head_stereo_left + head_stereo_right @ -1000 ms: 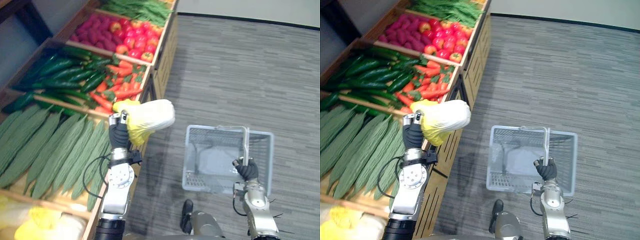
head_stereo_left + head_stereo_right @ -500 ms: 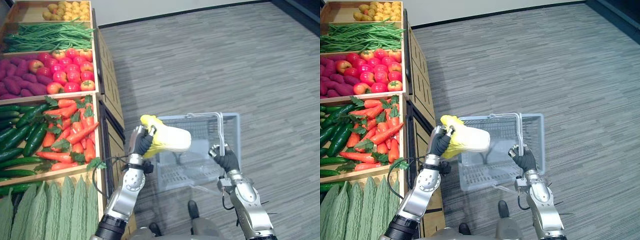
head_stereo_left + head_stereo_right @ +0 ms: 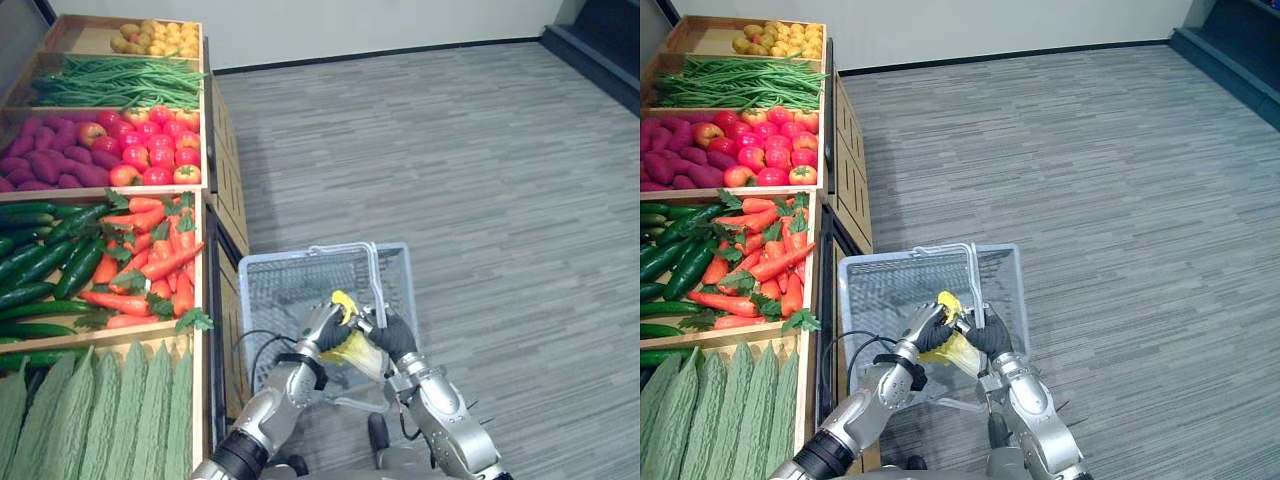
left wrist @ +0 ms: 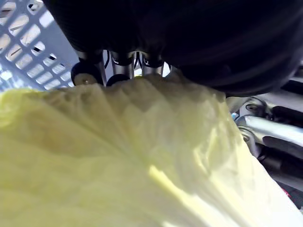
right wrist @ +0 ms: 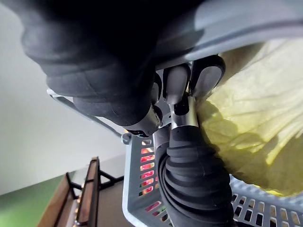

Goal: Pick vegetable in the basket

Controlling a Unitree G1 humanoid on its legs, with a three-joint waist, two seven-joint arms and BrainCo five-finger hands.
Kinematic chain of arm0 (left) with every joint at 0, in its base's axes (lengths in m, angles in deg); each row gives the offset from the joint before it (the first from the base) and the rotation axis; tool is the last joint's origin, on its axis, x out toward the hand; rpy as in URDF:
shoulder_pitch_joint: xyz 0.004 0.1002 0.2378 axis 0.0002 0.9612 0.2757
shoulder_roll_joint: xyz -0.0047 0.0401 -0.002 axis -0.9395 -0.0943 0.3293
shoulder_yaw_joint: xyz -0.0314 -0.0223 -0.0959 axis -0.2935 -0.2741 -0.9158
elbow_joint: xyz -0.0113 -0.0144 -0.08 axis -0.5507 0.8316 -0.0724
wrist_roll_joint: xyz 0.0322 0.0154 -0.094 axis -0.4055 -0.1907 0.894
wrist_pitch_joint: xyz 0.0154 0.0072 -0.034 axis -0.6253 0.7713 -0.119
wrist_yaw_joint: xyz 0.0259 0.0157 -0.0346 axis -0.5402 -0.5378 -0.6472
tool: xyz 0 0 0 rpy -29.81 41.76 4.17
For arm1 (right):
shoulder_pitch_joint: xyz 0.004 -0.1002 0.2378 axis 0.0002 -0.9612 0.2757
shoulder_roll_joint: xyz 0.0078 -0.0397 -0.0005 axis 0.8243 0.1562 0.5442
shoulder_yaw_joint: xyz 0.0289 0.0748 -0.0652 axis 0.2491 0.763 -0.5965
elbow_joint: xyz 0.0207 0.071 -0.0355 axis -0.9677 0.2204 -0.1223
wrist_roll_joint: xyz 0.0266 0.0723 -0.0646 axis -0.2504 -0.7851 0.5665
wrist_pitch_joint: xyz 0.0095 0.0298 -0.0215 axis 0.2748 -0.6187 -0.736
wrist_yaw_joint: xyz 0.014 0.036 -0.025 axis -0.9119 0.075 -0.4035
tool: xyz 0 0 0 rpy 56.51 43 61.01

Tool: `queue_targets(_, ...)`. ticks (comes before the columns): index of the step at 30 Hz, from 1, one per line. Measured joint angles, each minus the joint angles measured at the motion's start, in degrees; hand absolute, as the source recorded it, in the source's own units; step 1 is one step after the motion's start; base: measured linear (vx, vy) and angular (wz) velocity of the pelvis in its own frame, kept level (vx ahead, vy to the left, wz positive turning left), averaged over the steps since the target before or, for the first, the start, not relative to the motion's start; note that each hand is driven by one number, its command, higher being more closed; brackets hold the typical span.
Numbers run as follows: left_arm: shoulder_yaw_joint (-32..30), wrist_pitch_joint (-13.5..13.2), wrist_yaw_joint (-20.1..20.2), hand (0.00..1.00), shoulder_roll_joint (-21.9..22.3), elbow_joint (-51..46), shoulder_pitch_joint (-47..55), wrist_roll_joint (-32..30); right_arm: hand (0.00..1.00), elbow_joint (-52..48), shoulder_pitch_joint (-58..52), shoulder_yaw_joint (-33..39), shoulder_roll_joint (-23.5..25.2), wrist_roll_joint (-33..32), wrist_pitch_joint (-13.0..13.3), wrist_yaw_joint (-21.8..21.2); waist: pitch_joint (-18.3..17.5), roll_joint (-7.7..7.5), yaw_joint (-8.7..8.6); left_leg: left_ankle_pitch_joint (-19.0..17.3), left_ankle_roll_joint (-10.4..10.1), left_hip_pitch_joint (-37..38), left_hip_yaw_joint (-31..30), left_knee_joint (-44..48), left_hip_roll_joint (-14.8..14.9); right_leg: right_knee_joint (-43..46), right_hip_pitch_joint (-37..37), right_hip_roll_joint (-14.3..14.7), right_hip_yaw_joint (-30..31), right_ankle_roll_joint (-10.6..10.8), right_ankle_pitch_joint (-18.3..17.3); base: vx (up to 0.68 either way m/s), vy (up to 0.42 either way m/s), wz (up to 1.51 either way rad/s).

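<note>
Right of the carrots, left hand curls round the cabbage, held low inside the basket. Right hand grips the handle. Cabbage looks light, leafy and bruisable, so it is best gripped round its firm body.

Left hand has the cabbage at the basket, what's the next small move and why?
Probably open the left hand and let go: the cabbage is down inside the basket, beside the handle the right hand grips. Whether it touches the bottom is unclear.
</note>
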Motion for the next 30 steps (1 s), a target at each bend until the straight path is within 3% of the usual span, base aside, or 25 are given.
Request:
queue_targets(10,-3.0,0.1,-0.2,0.0,0.1,-0.9,3.4,2.9,1.0,1.7,-3.1,3.1,2.4,2.9,0.0,-0.5,-0.1,-0.22,0.32,1.7,-0.1,0.2,-1.9,-1.5,0.0,-0.1,0.6,-0.1,-1.7,0.0,0.0,-0.05,-0.038,0.09)
queue_targets(12,-3.1,-1.1,0.6,0.0,0.1,-4.3,9.6,10.5,1.0,1.9,-7.2,8.3,3.7,8.1,-1.3,0.8,-0.1,-0.23,0.64,1.8,-0.2,0.7,-2.3,-1.9,0.0,-0.2,1.1,-0.1,-1.9,0.0,0.0,-0.05,-0.036,0.06)
queue_targets(17,-5.7,-1.7,1.5,0.0,0.4,-9.0,11.7,18.1,1.0,2.2,-8.2,13.4,5.1,11.7,-1.8,3.0,-0.4,-0.65,0.64,1.8,-0.2,1.0,-2.3,-1.9,0.0,-0.3,1.5,0.0,-2.2,0.0,0.0,-0.02,-0.004,0.0)
queue_targets(19,-10.3,-3.9,2.6,0.0,0.6,-16.4,14.6,29.7,1.0,2.2,-8.2,18.8,6.0,12.0,-2.1,5.0,-0.6,-0.86,0.9,1.8,-0.2,1.1,-2.4,-1.9,0.0,-0.4,1.6,0.0,-2.5,0.0,0.0,-0.01,-0.01,0.02)
queue_targets(23,-13.9,-4.8,3.8,0.0,0.5,-19.4,17.9,40.0,1.0,2.2,-8.3,23.8,6.4,12.0,-2.1,6.3,-1.5,-0.92,1.88,1.7,-0.2,1.9,-2.4,-2.3,0.1,-0.9,2.7,0.0,-3.0,0.0,0.0,-0.01,-0.008,0.03)
queue_targets(29,-17.1,-4.9,5.2,0.0,1.0,-23.9,24.3,44.4,1.0,1.4,-9.5,26.1,6.6,12.2,-2.1,6.1,-2.2,-0.89,2.42,1.6,-0.1,1.9,-2.5,-2.8,0.2,-1.2,3.3,0.0,-3.4,0.2,-0.2,-0.03,-0.015,0.04)
queue_targets(30,-20.8,-5.0,5.1,0.0,2.2,-25.6,25.4,45.1,1.0,0.9,-11.3,26.9,7.3,12.2,-2.1,5.6,-2.2,-0.85,3.38,1.4,0.0,2.0,-2.1,-2.7,0.3,-1.2,3.4,0.0,-3.4,0.3,-0.3,0.0,0.0,0.0)
